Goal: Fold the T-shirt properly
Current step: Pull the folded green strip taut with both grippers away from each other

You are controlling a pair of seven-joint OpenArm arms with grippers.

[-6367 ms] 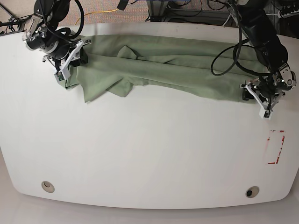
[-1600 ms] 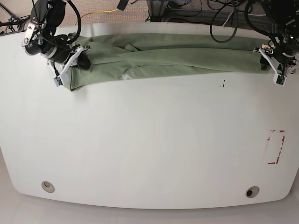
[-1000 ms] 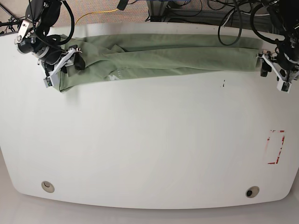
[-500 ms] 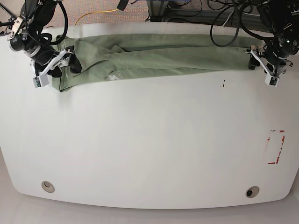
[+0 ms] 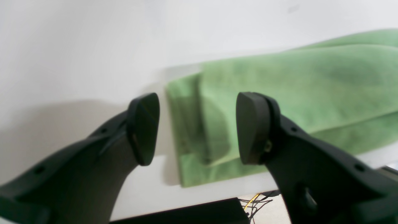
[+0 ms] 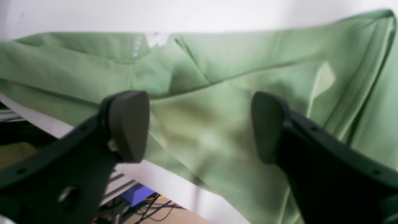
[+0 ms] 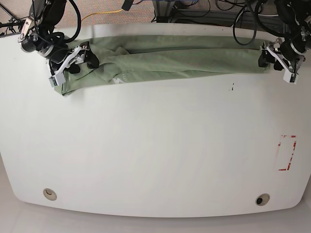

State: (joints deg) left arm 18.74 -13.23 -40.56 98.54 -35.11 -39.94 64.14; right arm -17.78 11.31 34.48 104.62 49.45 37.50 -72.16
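Note:
The sage-green T-shirt (image 7: pixel 170 58) lies as a long, narrow folded band along the far side of the white table (image 7: pixel 155 145). At its left end in the base view, my right gripper (image 7: pixel 73 65) hovers with its jaws wide apart. In the right wrist view the gripper (image 6: pixel 199 127) is open over creased cloth (image 6: pixel 217 62), clasping nothing. My left gripper (image 7: pixel 278 64) sits at the band's right end. The left wrist view shows it (image 5: pixel 197 130) open, with the shirt's (image 5: pixel 279 81) folded end lying flat on the table beyond the gap.
A red-outlined rectangle (image 7: pixel 286 153) is marked near the table's right edge. A small dark mark (image 7: pixel 232 88) sits just in front of the shirt. Two round holes (image 7: pixel 48 194) (image 7: pixel 262 199) lie near the front edge. Cables hang behind the far edge.
My right gripper has opened wider and stayed over the shirt's end. My left gripper has drifted slightly outward and toward the far edge. The shirt has barely moved.

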